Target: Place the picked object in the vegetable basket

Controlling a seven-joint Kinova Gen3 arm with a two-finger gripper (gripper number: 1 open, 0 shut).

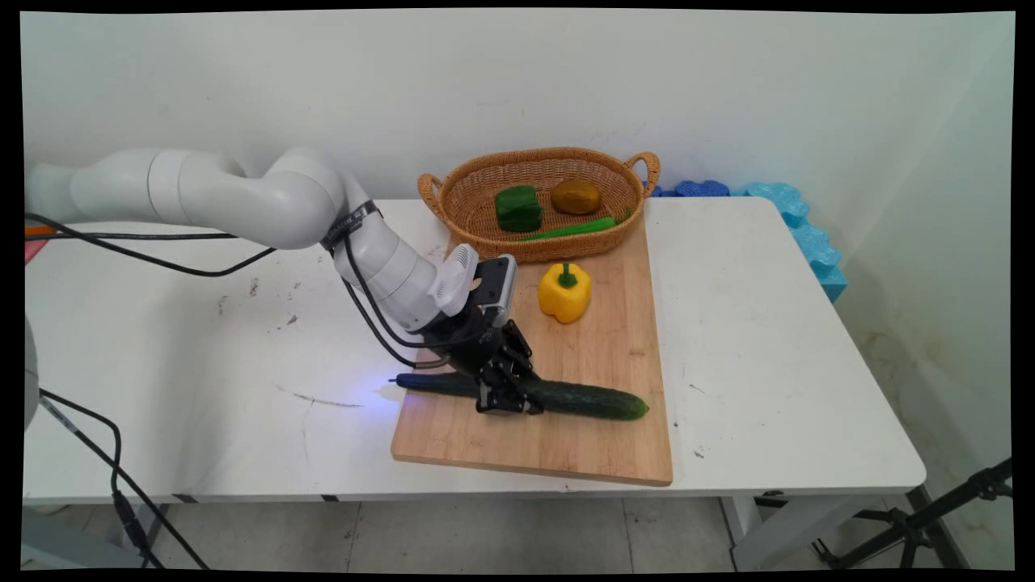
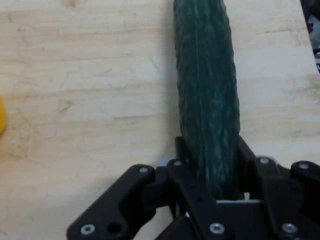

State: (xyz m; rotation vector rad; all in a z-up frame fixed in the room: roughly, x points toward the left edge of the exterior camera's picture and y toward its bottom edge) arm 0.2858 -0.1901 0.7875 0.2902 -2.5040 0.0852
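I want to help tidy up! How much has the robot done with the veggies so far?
Already in the basket: a green pepper, a brown round vegetable and a slim green one. In hand: the fingers are closed around the cucumber, which lies on the cutting board, not lifted. Left on the board: the yellow pepper, beside the basket, untouched.

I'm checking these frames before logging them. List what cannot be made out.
- Main view: the cucumber's middle, covered by the tool.
- Hand view: the cucumber's ends, one cut off by the top edge, one behind the tool.
- Hand view: the yellow pepper, cut by the left edge.
- Main view: the basket's brown item, too small to identify.
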